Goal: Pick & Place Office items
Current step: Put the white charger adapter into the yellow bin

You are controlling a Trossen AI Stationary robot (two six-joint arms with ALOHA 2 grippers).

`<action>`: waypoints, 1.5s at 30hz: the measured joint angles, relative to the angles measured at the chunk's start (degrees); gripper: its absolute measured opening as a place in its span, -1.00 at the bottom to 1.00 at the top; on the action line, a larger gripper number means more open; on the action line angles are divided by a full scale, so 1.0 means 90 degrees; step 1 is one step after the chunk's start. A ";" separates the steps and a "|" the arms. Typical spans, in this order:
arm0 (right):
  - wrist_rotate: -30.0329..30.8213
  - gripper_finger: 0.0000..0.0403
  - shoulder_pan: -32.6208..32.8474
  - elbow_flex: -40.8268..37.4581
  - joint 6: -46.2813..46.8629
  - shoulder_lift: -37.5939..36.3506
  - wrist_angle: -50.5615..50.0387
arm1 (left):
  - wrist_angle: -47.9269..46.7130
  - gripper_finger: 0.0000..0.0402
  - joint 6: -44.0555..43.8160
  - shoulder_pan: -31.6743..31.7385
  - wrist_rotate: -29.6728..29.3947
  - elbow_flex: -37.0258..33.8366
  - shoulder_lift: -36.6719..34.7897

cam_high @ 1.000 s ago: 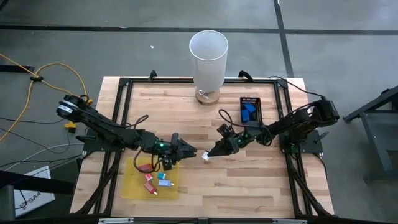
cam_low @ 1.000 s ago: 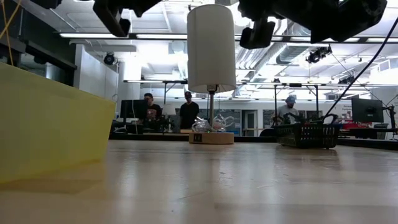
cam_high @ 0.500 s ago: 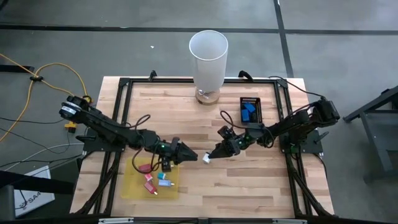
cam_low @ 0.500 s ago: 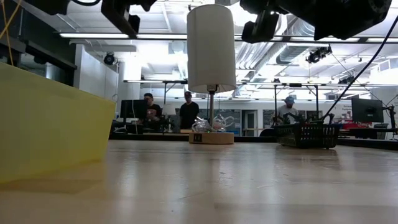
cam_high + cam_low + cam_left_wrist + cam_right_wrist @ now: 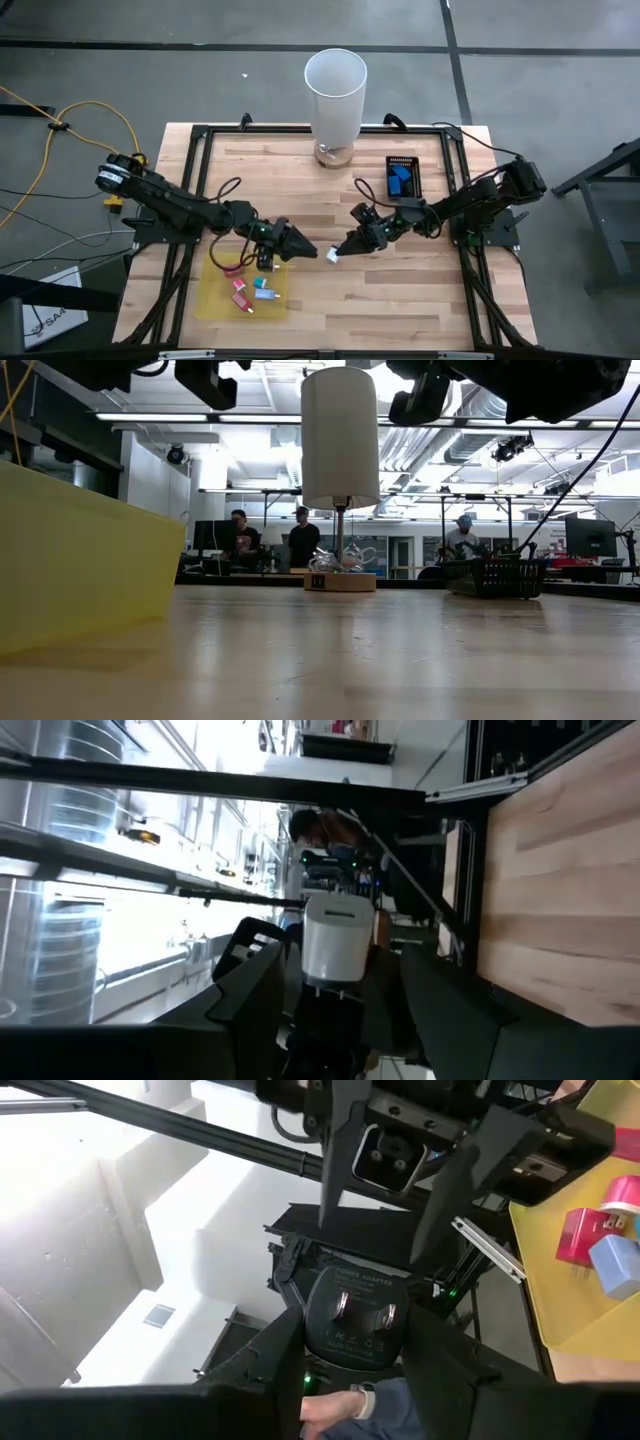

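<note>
**A:** Quick status, where's the handoff?

**B:** My right gripper [image 5: 338, 252] is mid-table, fingers clamped on the whitish piece [image 5: 331, 256], held off the table [image 5: 400, 290]. My left gripper [image 5: 303, 247] points nose to nose at it, fingers part open. I can't tell if they touch the piece.

**A:** So nothing placed from this one?

**B:** No, it's in the air between the two arms. I'd call it mid-transfer.

**A:** The rest?

**B:** A few small pieces lie in the yellow bin [image 5: 210, 300] by the left arm: a red piece [image 5: 234, 268], a pink piece [image 5: 241, 286] and a teal piece [image 5: 262, 294]. Blue pieces [image 5: 398, 180] sit in the black tray [image 5: 413, 163] on the right side.

**A:** Progress guess?

**B:** Partway. I can't tell which spot is the goal, so no count of what's left.
</note>
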 joint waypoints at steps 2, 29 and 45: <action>0.0009 -0.34 0.0000 0.0000 0.0000 -0.0001 0.0002 | 0.0005 -0.04 -0.0096 0.0089 0.0091 0.0000 0.0000; 0.0236 -0.34 0.0100 0.0000 -0.0012 0.0001 -0.0053 | 0.0045 -0.04 -0.0418 0.0175 0.0622 0.0015 0.0000; 0.0372 -0.34 -0.0010 0.0023 -0.0029 0.0040 -0.0217 | 0.0046 -0.04 -0.0421 0.0174 0.0622 0.0015 0.0000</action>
